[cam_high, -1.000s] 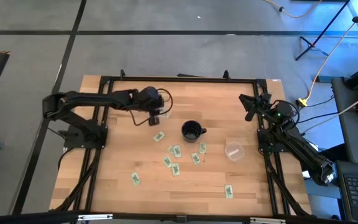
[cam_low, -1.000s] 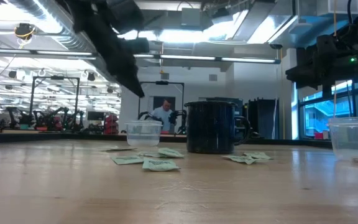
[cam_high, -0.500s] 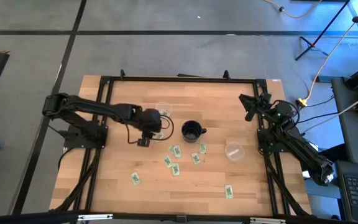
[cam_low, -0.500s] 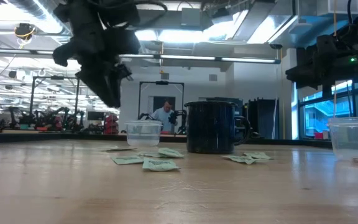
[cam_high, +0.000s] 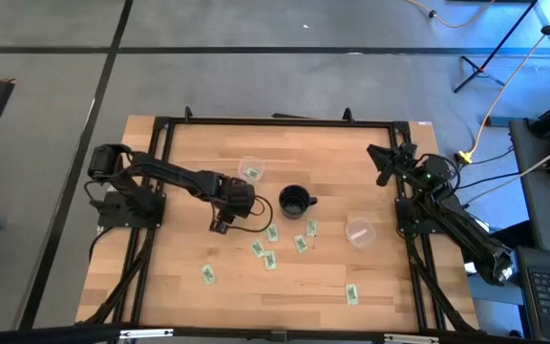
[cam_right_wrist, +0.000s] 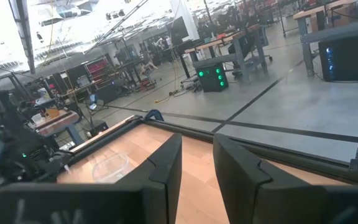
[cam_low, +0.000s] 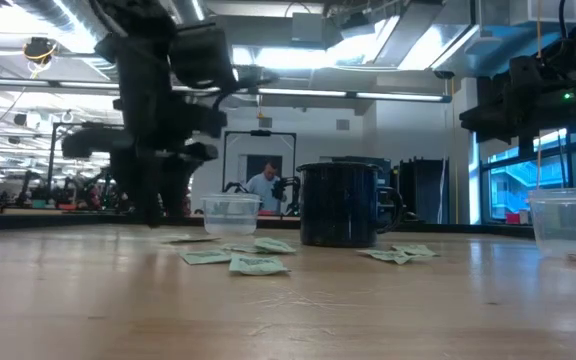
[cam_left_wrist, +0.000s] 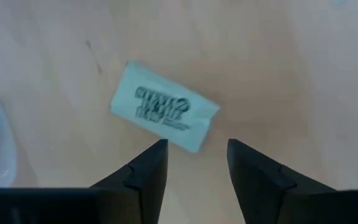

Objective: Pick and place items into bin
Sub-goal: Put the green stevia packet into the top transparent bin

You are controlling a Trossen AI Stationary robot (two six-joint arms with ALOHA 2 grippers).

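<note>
Several pale green packets point(cam_high: 271, 232) lie flat on the wooden table, near the black mug point(cam_high: 295, 202). My left gripper point(cam_high: 241, 201) hangs low over one packet point(cam_left_wrist: 165, 116) left of the mug. It points down and is open, with its fingertips short of the packet and touching nothing. The arm hides that packet in the high view. A clear cup point(cam_high: 251, 170) stands just beyond on the far side, and something green shows inside it. My right gripper point(cam_high: 385, 162) waits raised at the table's far right, with a narrow gap between its fingers point(cam_right_wrist: 166, 162).
A second clear cup point(cam_high: 359, 232) stands right of the mug. Lone packets lie near the front edge point(cam_high: 208, 274) and at the front right point(cam_high: 351, 294). A black frame point(cam_high: 275, 121) rims the table. A person shows far off in the room point(cam_low: 265, 185).
My left gripper has moved from above the far clear cup toward the near edge and down. It has turned to point straight down and now hangs low over the packet left of the mug. The right arm has kept still.
</note>
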